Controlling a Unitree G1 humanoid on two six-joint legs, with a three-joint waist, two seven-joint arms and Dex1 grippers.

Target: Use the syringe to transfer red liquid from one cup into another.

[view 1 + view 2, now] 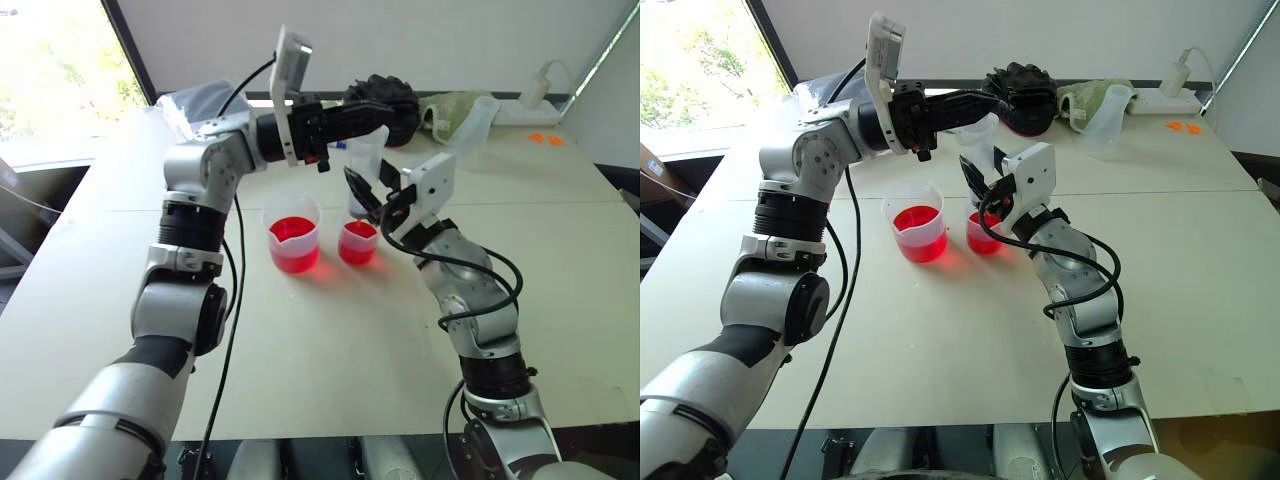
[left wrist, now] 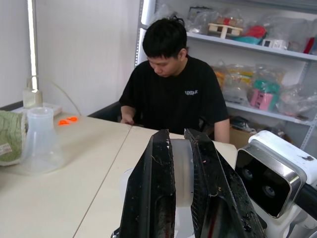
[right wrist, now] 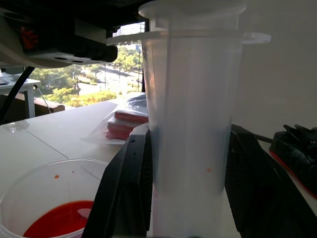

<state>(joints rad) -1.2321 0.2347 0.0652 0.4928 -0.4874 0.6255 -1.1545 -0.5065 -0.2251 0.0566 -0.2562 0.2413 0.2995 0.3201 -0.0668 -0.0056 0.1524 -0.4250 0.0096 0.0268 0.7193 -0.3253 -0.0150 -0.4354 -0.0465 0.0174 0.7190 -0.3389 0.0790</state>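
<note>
Holding syringe point(image 3: 190, 129) upright mid-frame over small cup point(image 1: 357, 243), right gripper point(image 1: 372, 197) clenched on barrel, left gripper point(image 1: 985, 101) pinched on plunger ring up top. Big cup point(image 1: 294, 235) just left of it, red liquid point(image 1: 292, 232) in both. My worry: plunger shoved off-axis, barrel slips in fingers, tip swings, knocks small cup or squirts onto table point(image 1: 330, 350).

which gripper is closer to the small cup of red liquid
Right. The right gripper grips the syringe barrel directly above the smaller cup. The left gripper is higher, clamped on the plunger handle at the syringe's top.
</note>
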